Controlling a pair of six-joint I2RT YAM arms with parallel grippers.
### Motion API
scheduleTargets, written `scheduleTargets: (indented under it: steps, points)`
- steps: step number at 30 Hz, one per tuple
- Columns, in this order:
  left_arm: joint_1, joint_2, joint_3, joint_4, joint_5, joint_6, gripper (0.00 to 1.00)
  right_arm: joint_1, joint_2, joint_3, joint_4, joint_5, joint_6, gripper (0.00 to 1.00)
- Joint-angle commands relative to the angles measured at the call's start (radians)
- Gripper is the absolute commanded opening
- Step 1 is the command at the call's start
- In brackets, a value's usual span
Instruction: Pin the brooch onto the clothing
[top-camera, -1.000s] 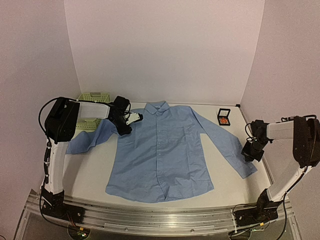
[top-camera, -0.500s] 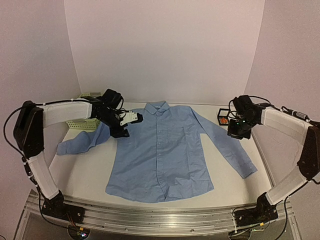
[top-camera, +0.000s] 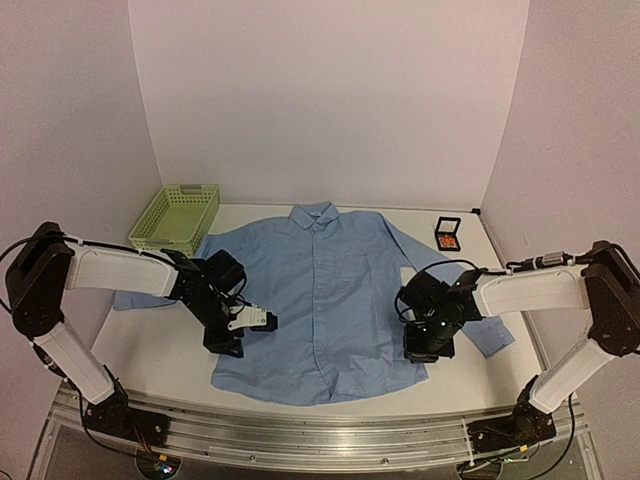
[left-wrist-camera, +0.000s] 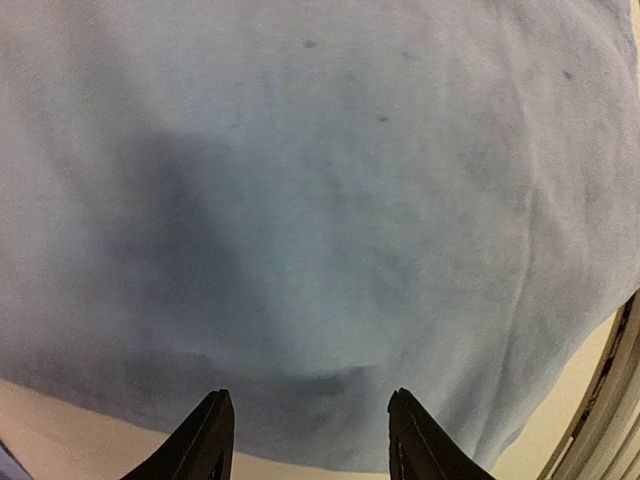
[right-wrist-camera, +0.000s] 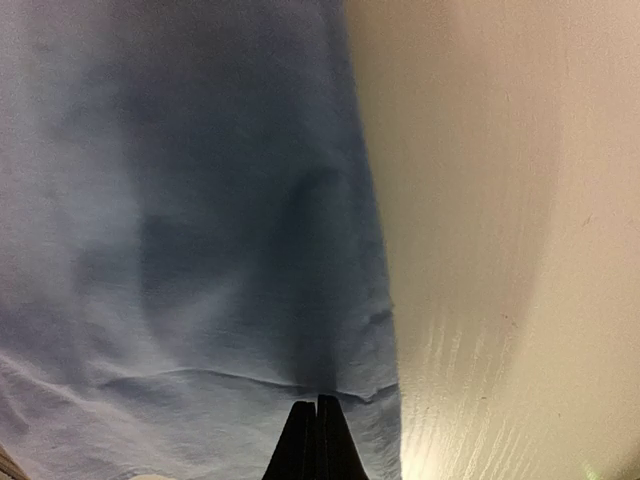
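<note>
The brooch (top-camera: 449, 241) is seen as an orange speck inside the small black box (top-camera: 448, 219), beyond the shirt's sleeve on the robot's right, and is not yet held by either arm. The shirt (top-camera: 320, 300) is spread flat, front up, collar away from the arm bases.

The left gripper (top-camera: 262, 321) is set low at the shirt's left side edge near the hem, its fingers parted with nothing seen between them; in the wrist view blue cloth lies under it, with bare table beyond the cloth's edge. The right gripper (top-camera: 425, 350) is pressed shut at the shirt's lower right hem corner, and no cloth can be made out between its tips. A green basket (top-camera: 165, 243) stands beyond the shirt's left sleeve.

The step in hand is judged to be the settling of the shirt before the brooch is fetched. The cloth should be drawn outward evenly from both lower corners, so that the chest panel is left taut and unwrinkled. The hem should not be dragged toward the bases or lifted. One arm is best kept on the cloth while the other is sent to the box.

Against the earlier frames, both arms have been brought down. The left was by the shirt's left shoulder, the right beside the box.
</note>
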Motion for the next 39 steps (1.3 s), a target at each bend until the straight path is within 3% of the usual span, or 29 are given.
scheduleTargets:
  steps: [1,8,15,22,30,35,39]
  points:
    - [-0.046,0.026,-0.056,0.096,-0.011,-0.032,0.53,0.001,-0.027,-0.110,0.090,-0.082,0.094,0.00]
    - [-0.047,0.027,-0.104,0.119,-0.036,0.014,0.52,0.001,-0.110,-0.276,-0.042,-0.088,0.253,0.00]
    - [-0.051,0.051,-0.066,0.112,0.017,0.026,0.53,0.001,-0.329,-0.397,-0.115,-0.072,0.390,0.00]
    - [-0.111,0.038,-0.069,0.055,0.083,-0.009,0.54,0.000,-0.387,-0.400,-0.152,-0.052,0.391,0.00]
    - [-0.146,0.028,-0.127,0.133,-0.019,0.054,0.56,-0.002,-0.435,-0.363,-0.207,-0.051,0.399,0.00]
    - [-0.115,0.015,-0.006,0.053,-0.011,0.069,0.61,-0.002,-0.478,-0.243,-0.240,0.003,0.347,0.00]
    - [0.040,-0.041,0.173,-0.153,0.109,0.056,0.65,-0.033,-0.307,0.072,-0.237,0.125,0.131,0.00]
